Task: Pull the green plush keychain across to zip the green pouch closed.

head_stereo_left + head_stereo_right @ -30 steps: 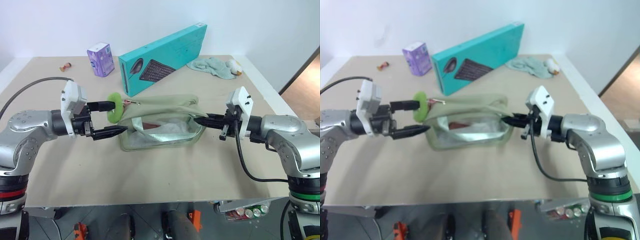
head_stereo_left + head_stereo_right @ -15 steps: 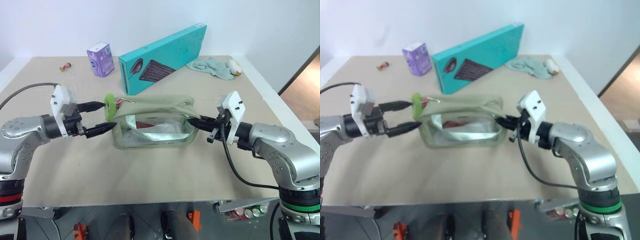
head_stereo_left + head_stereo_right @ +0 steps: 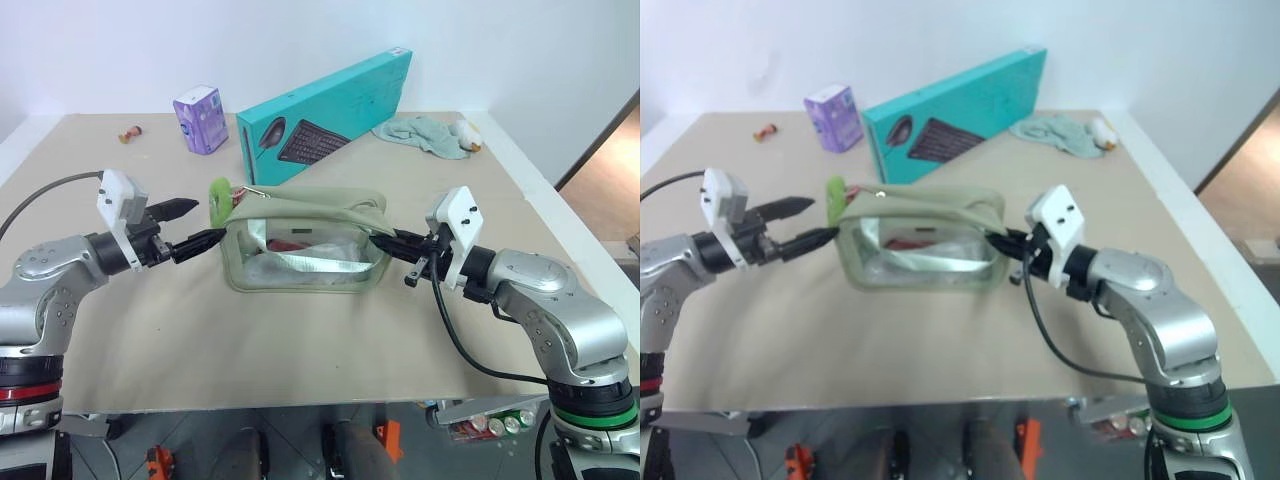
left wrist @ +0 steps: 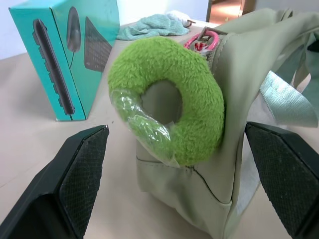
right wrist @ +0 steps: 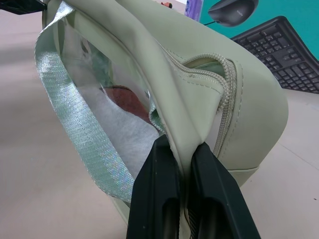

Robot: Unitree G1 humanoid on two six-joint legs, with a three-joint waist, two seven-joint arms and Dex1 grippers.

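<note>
The left claw (image 3: 198, 224) stands wide open and empty, its fingers either side of the fuzzy lime-green plush ring keychain (image 4: 167, 99) without touching it. The keychain hangs at the nine o'clock end of the boxy olive-green fabric pouch (image 3: 305, 245), mid-worktop (image 3: 300, 350). The right claw (image 5: 185, 158) is clamped tight on the pouch's three o'clock end.

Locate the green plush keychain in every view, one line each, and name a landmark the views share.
Left eye view: green plush keychain at the green pouch's left end.
Right eye view: keychain at the same end.
Left wrist view: keychain in the centre.
Right wrist view: keychain not in it.
Shared landmark: teal keyboard box.
</note>
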